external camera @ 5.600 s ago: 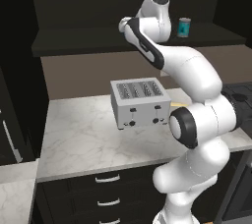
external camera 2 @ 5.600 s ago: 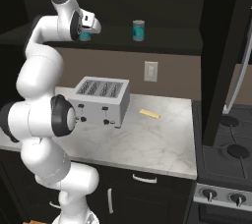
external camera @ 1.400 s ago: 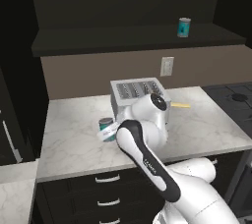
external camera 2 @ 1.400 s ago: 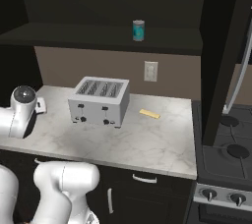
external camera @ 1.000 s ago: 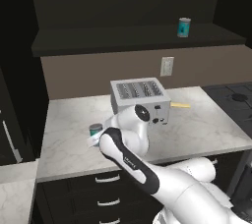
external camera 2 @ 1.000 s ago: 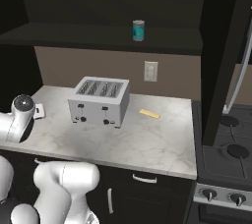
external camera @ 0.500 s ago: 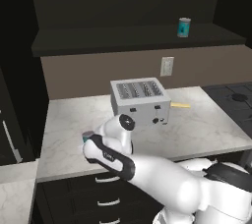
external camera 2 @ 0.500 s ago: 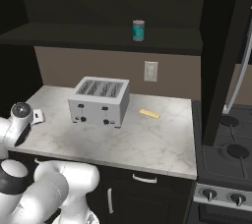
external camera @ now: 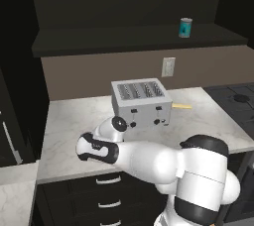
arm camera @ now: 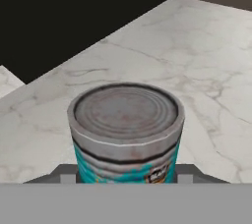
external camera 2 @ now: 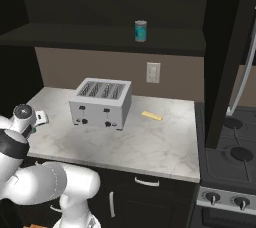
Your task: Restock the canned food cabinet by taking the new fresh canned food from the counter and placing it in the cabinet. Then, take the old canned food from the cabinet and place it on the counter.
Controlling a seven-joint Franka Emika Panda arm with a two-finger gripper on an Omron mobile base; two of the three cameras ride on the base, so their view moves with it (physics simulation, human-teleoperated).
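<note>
The robot is on the last part of its job, putting the old can down on the table. One teal can already stands up on the long dark shelf of the cabinet, so the new food looks put away. The arm is bent low over the left front part of the table, near its edge. In the hand view the old can sits right in front of the camera, standing upright, low over the white stone. It has a dull grey metal lid with round rings and little rusty marks, and a worn teal paper label around its side. The tool's grey parts show at both sides of the can's bottom, so it looks like the tool is holding the can, but I cannot tell for sure, because the finger tips are hidden. I also cannot tell if the can touches the table yet. Next, I think the robot must lower the can until it stands flat, let go softly, and lift straight away so the can does not tip. The table is smooth, white and grey like marble. A shiny silver toaster with four slots stands well apart from the can, and a small yellow stick lies beside the toaster.
</note>
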